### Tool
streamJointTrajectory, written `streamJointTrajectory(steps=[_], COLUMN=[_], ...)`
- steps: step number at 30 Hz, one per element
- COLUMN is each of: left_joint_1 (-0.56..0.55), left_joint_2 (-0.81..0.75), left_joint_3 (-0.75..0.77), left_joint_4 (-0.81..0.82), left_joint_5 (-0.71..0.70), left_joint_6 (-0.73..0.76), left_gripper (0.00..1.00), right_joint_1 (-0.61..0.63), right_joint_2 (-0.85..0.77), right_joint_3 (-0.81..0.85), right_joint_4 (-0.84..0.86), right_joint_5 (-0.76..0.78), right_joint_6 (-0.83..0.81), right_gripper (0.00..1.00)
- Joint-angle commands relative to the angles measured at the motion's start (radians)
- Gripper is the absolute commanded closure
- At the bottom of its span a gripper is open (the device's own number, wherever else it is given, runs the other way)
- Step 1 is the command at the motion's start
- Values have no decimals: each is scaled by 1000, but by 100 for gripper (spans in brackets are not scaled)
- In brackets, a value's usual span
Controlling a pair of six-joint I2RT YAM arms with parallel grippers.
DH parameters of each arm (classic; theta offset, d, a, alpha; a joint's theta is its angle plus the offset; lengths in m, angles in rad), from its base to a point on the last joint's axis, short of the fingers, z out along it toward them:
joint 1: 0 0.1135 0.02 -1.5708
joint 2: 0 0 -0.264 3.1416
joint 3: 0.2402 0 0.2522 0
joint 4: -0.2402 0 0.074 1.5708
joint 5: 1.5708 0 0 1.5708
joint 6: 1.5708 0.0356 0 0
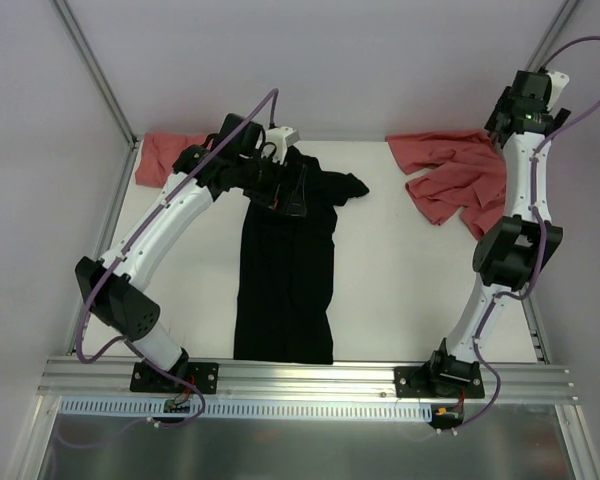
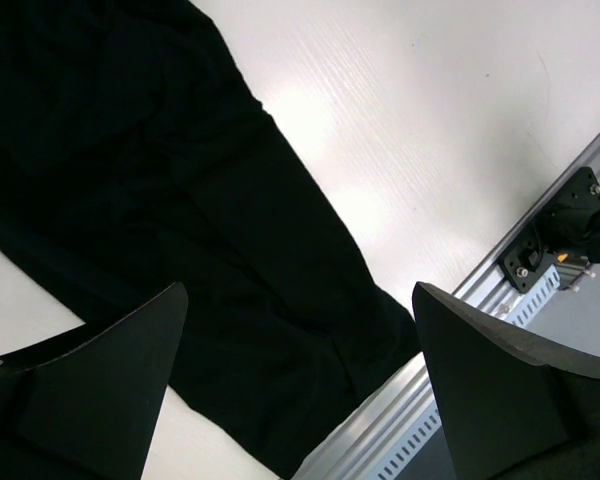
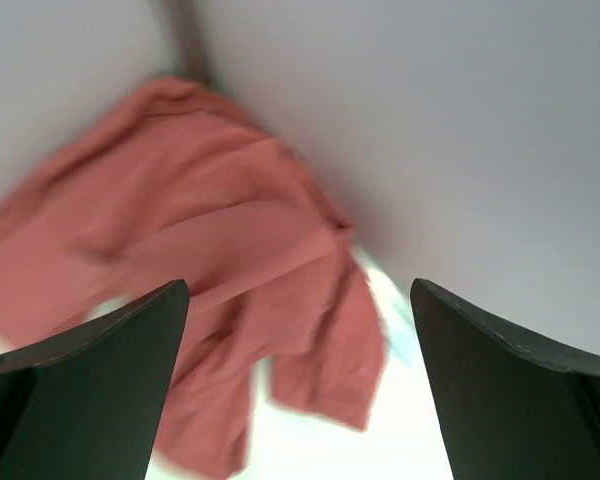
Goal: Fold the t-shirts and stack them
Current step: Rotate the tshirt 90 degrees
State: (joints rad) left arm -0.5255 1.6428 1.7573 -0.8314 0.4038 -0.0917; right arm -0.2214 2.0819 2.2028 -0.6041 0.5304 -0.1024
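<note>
White tabletop point(image 1: 400, 290) bears a black cloth t-shirt point(image 1: 283, 290) flattened centrally for folding, crumpled salmon-red t-shirts point(image 1: 455, 180) queued at eleven and one o'clock, left gripper point(image 2: 298, 290) and right gripper point(image 3: 298, 290) wide, empty.

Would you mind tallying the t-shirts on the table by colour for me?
Black t-shirt: 1
Salmon-red t-shirts: 2, the left heap and the right heap, each counted as one shirt
Total: 3
</note>
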Motion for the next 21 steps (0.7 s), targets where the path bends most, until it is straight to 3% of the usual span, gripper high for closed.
streamJointTrajectory(steps=[1,2,6,11,21], left_joint_1=[24,27,57,88,88], left_joint_2=[-109,-130,-185,-235,-313], left_joint_3=[-63,-80,-177,-252,-337], left_joint_4=[118,153,231,284,311], left_joint_5=[-66,-91,-118,-95,-39], left_joint_6=[-19,-25,-68,-120,-146], left_gripper=[1,1,1,1,1], right_joint_1=[74,120,296,487,536], right_joint_2=[-164,-174,-137,-33,183], right_joint_3=[-32,-40,-31,-101,-68], right_joint_4=[-38,-55,-233,-249,-281], right_joint_5=[-209,-327,-562,-814,-872], right_joint_6=[91,98,159,254,280], right_gripper=[1,1,1,1,1])
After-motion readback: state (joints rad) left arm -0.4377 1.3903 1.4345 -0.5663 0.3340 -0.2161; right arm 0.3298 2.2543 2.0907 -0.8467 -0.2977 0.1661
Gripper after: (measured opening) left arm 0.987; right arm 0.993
